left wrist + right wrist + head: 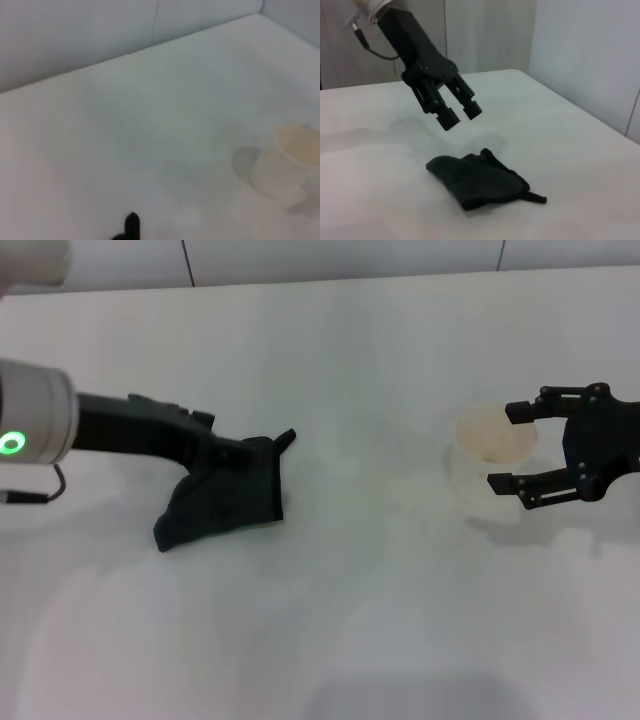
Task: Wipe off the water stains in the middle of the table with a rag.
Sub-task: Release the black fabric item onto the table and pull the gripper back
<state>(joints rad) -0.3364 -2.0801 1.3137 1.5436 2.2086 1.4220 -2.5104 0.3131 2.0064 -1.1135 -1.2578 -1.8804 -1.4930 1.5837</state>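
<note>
Rag (pixel 222 502) lay crumpled on the white table (pixel 330 640), left of centre, dark folds bunched, one pointed corner sticking out toward the middle. Left gripper (pixel 459 114) hung just above it, tilted down, fingers (pixel 447 120) fully open, gripping nothing, clear of the cloth in the right wrist view. Right gripper (pixel 515 447) sat well off to the right, jaws spread wide above a pale translucent cup (pixel 490 462) without closing on it. Cup stood upright, apart from the rag, bare table between them. No orange blotch could be made out on the surface. Wall panels ran behind the far edge.
</note>
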